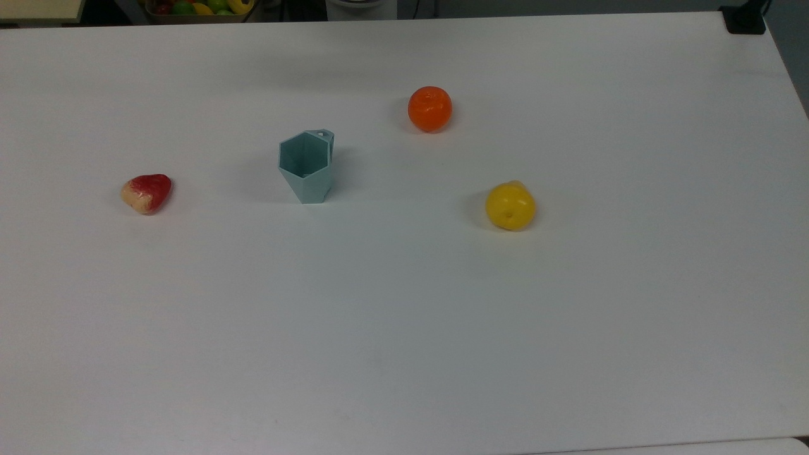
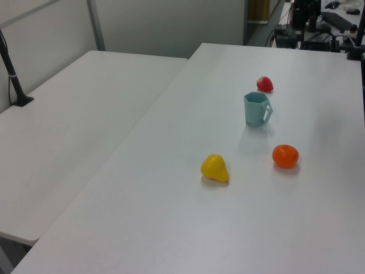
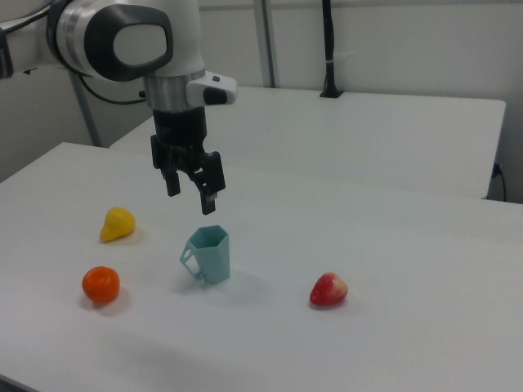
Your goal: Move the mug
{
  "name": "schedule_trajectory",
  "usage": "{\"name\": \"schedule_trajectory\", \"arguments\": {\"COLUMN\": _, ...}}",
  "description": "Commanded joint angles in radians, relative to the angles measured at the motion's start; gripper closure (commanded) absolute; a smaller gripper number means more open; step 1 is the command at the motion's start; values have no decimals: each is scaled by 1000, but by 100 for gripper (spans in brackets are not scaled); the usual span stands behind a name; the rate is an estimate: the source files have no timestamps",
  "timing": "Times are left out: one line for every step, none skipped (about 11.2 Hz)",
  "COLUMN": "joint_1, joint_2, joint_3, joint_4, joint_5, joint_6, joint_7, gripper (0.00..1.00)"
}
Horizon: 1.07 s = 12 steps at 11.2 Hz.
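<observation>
An orange fruit (image 1: 430, 109), a yellow pear-shaped fruit (image 1: 510, 205) and a red strawberry-like fruit (image 1: 147, 193) lie well apart on a white surface (image 1: 404, 328). In the top view, the orange sits nearest the far edge, the red fruit towards the left edge. A black mount (image 1: 744, 19) occupies the far right corner; a tub of mixed fruit (image 1: 199, 9) stands beyond the far edge.

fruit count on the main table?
3. In the top view: red fruit far left, orange right of the mug and farther back, yellow fruit furthest right. None look hidden.
</observation>
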<state>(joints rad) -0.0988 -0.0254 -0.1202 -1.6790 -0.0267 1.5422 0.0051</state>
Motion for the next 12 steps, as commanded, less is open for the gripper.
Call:
{"name": "schedule_trajectory", "arguments": {"joint_1": 17, "joint_2": 7, "joint_3": -3, "joint_4": 16, "joint_5": -25, "joint_6": -25, "joint_7": -19, "gripper": 0}}
{"name": "schedule_trajectory", "arguments": {"joint_1": 17, "joint_2": 7, "joint_3": -3, "joint_4": 16, "joint_5": -25, "joint_6": -24, "joint_7": -13, "gripper": 0}}
{"name": "schedule_trajectory", "arguments": {"joint_1": 17, "joint_2": 7, "joint_3": -3, "joint_4": 16, "joint_5": -25, "joint_6": -21, "joint_7": -11, "gripper": 0}}
{"name": "schedule_trajectory", "arguments": {"joint_1": 17, "joint_2": 5, "joint_3": -3, "joint_4": 16, "joint_5": -22, "joint_6": -20, "joint_7": -8, "gripper": 0}}
{"name": "schedule_trajectory", "arguments": {"joint_1": 19, "joint_2": 4, "joint_3": -3, "joint_4": 13, "joint_5": -21, "joint_6": -24, "joint_7": -5, "gripper": 0}}
{"name": "schedule_trajectory", "arguments": {"joint_1": 19, "joint_2": -1, "joint_3": -3, "joint_4": 8, "joint_5": -18, "joint_6": -28, "joint_7": -4, "gripper": 0}}
{"name": "schedule_trajectory", "arguments": {"joint_1": 17, "joint_2": -2, "joint_3": -3, "joint_4": 8, "joint_5": -15, "joint_6": -30, "joint_7": -4, "gripper": 0}}
{"name": "schedule_trajectory", "arguments": {"joint_1": 19, "joint_2": -5, "joint_3": -3, "joint_4": 1, "joint_5": -10, "joint_6": -30, "joint_7": -4, "gripper": 0}}
{"name": "schedule_trajectory", "arguments": {"joint_1": 19, "joint_2": -27, "joint_3": -3, "joint_4": -27, "joint_5": -10, "joint_6": -19, "joint_7": 4, "gripper": 0}}
{"name": "schedule_trajectory", "arguments": {"joint_1": 19, "joint_2": -42, "joint_3": -3, "joint_4": -56, "joint_5": -7, "joint_6": 1, "joint_7": 12, "gripper": 0}}
{"name": "schedule_trajectory", "arguments": {"joint_1": 19, "joint_2": -74, "joint_3": -3, "joint_4": -94, "joint_5": -7, "joint_6": 36, "joint_7": 21, "gripper": 0}}
{"name": "schedule_trajectory", "arguments": {"joint_1": 19, "joint_2": -128, "joint_3": -3, "joint_4": -164, "joint_5": -6, "joint_6": 94, "joint_7": 27, "gripper": 0}}
